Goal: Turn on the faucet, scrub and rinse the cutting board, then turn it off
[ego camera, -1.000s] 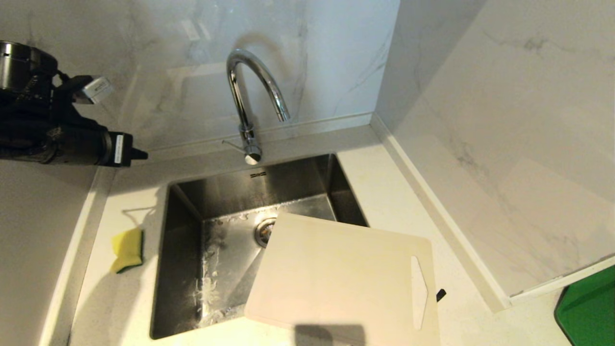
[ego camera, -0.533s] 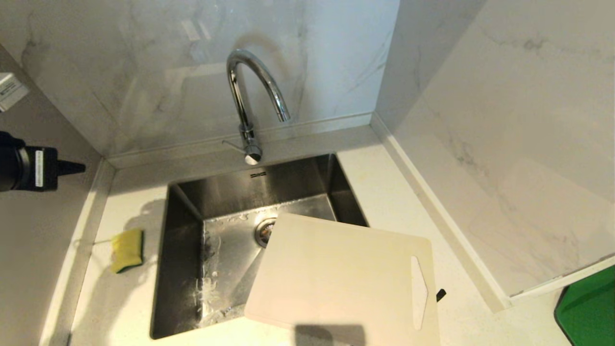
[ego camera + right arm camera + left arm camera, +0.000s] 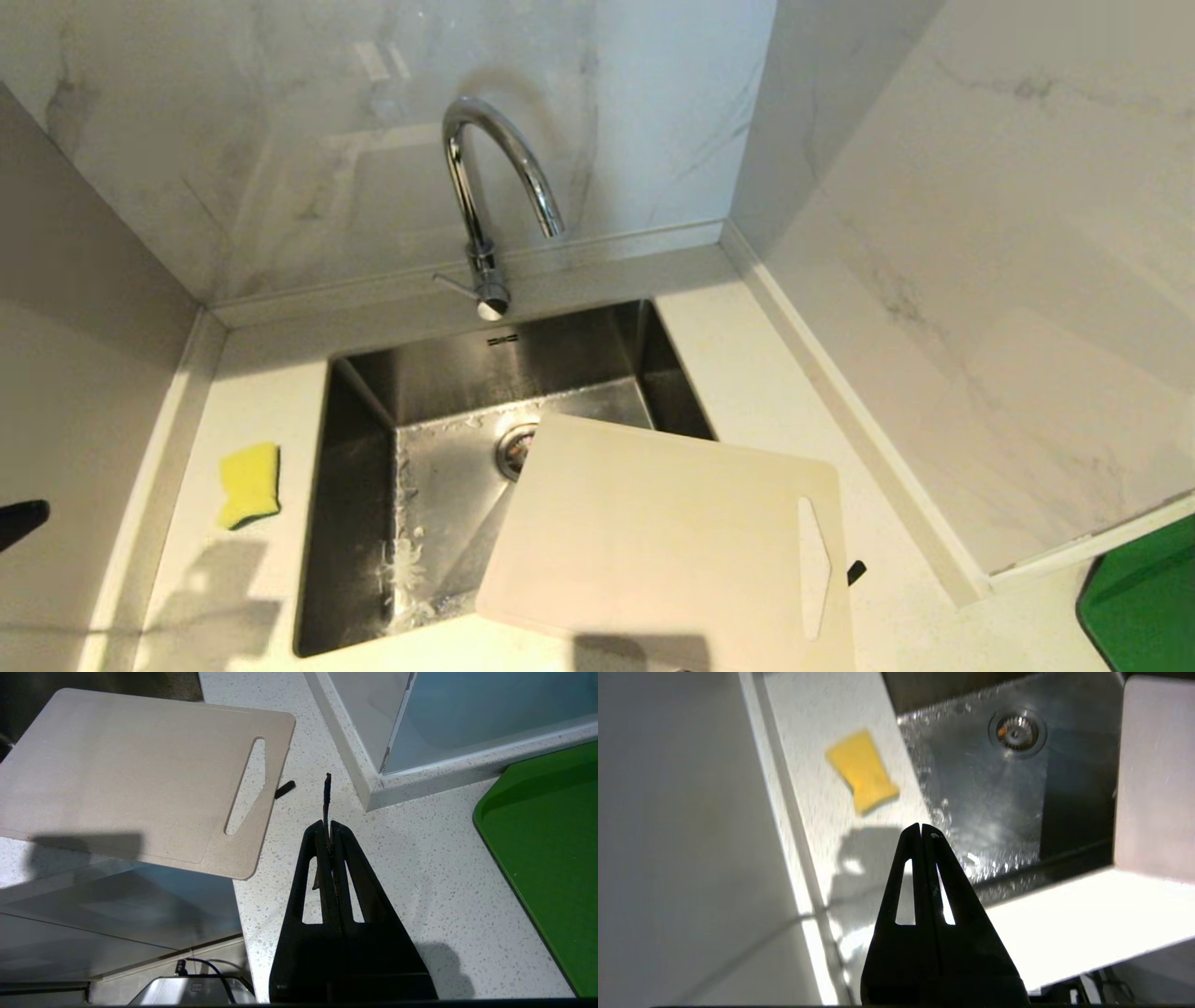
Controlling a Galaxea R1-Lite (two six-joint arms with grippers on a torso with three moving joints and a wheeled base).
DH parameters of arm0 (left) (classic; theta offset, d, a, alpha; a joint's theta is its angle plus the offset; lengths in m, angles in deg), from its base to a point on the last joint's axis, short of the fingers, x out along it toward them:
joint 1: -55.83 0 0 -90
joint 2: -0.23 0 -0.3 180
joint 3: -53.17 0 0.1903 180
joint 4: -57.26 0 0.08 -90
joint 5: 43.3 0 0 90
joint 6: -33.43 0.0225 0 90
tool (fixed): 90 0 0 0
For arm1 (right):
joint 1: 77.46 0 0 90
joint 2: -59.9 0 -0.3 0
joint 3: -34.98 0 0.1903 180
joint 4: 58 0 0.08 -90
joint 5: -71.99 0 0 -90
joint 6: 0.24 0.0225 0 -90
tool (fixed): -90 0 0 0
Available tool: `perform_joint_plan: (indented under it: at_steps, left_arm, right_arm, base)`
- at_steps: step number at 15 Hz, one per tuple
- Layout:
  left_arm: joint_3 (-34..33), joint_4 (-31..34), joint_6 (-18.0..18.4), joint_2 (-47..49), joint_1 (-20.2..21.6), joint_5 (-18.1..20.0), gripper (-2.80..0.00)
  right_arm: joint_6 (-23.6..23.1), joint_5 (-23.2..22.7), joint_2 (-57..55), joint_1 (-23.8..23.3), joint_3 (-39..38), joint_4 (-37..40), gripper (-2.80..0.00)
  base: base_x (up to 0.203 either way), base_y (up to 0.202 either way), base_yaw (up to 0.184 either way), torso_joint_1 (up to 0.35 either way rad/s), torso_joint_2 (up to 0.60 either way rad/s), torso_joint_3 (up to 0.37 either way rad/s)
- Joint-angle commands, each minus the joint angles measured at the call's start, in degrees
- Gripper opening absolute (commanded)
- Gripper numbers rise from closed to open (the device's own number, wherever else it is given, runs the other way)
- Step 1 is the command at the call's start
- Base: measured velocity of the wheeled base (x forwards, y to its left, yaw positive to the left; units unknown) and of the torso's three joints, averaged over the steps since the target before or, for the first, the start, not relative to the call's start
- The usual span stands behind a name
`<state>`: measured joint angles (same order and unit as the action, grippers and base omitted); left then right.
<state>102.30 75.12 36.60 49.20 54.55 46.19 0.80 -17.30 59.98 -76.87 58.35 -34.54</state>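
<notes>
The chrome faucet stands behind the steel sink, its small lever pointing left; no stream shows at the spout. The cream cutting board lies flat over the sink's front right corner, its handle slot to the right, and overhangs the counter's front edge. My left gripper is shut and empty. It hangs above the counter, left of the sink and nearer than the sponge. Only its tip shows at the head view's left edge. My right gripper is shut over the counter, right of the board, with a thin dark strip sticking out from its jaws.
The yellow-and-green sponge lies on the counter left of the sink. The sink floor is wet around the drain. A green tray sits at the far right beyond a marble wall corner. A small black piece lies beside the board's handle end.
My left arm has drawn back from the upper left, near the wall, down and out to the left edge of the head view. Board, sponge and faucet have not moved.
</notes>
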Motion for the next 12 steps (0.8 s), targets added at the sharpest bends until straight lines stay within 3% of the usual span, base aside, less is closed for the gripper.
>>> perform_joint_plan:
  at_steps: [1, 7, 12]
  left_arm:
    - [-7.43, -0.72, -0.23, -8.19, 0.85, 0.09, -2.8]
    - [-20.99, -0.3, -0.31, -22.46, 3.16, 2.65, -2.8]
    - [-25.39, 2.86, -0.28, -31.16, 5.0, 3.0, -2.8]
  right_arm:
    - [0.02, 0.0, 0.01, 0.02, -0.09, 0.0, -2.8]
    - [0.02, 0.0, 0.01, 0.02, -0.09, 0.0, -2.8]
    - [0.02, 0.0, 0.01, 0.02, -0.09, 0.0, -2.8]
  base:
    - [0.0, 0.0, 0.0, 0.0, 0.0, 0.0]
    - [0.0, 0.0, 0.0, 0.0, 0.0, 0.0]
    - [0.0, 0.0, 0.0, 0.0, 0.0, 0.0]
